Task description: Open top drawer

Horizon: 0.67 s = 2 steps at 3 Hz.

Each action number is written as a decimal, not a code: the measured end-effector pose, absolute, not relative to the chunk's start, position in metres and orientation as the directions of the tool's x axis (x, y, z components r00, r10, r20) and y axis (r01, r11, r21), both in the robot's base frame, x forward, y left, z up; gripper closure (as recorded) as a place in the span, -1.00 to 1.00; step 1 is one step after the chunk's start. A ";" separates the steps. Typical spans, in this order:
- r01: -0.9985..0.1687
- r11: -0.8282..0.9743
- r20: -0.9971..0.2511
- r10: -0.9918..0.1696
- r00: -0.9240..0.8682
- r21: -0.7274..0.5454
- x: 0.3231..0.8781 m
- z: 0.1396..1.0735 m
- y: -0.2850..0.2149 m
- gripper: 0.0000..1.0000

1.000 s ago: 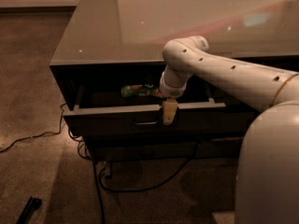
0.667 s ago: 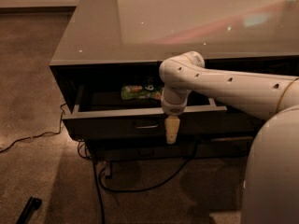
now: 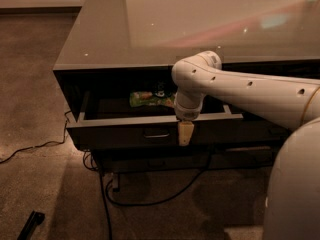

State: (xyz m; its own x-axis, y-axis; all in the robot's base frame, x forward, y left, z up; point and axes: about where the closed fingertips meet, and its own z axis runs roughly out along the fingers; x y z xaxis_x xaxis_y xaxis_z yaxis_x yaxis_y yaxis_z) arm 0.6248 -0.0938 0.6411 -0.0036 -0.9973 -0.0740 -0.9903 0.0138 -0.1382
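Dim room, brown carpet point(image 3: 30, 84), glossy grey bench point(image 3: 150, 34); the top drawer point(image 3: 125, 134) stands partly open under the bench's front edge, its dark front with the small metal pull point(image 3: 156, 133) forward of the frame, a green packet point(image 3: 149, 99) lying on the drawer floor toward the back. White arm point(image 3: 250, 89) reaches in from the right and bends down over the drawer's front edge; gripper point(image 3: 185, 140) hangs pointing down against the drawer front, just right of the pull, tan fingers point(image 3: 186, 131) spread wide apart, nothing between them. Black cables point(image 3: 150, 199) trail across the carpet below the bench.
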 end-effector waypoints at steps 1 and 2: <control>-0.989 0.027 -0.035 -0.999 -0.022 -0.144 0.616 0.645 -0.098 -0.16; -0.992 0.039 0.001 -0.999 -0.039 -0.117 0.600 0.639 -0.106 0.30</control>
State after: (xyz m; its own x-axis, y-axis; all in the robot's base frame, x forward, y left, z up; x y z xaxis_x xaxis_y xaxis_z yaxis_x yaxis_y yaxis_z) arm 0.6005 -0.1063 0.6395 -0.0390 -0.9992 0.0011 -0.9924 0.0386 -0.1170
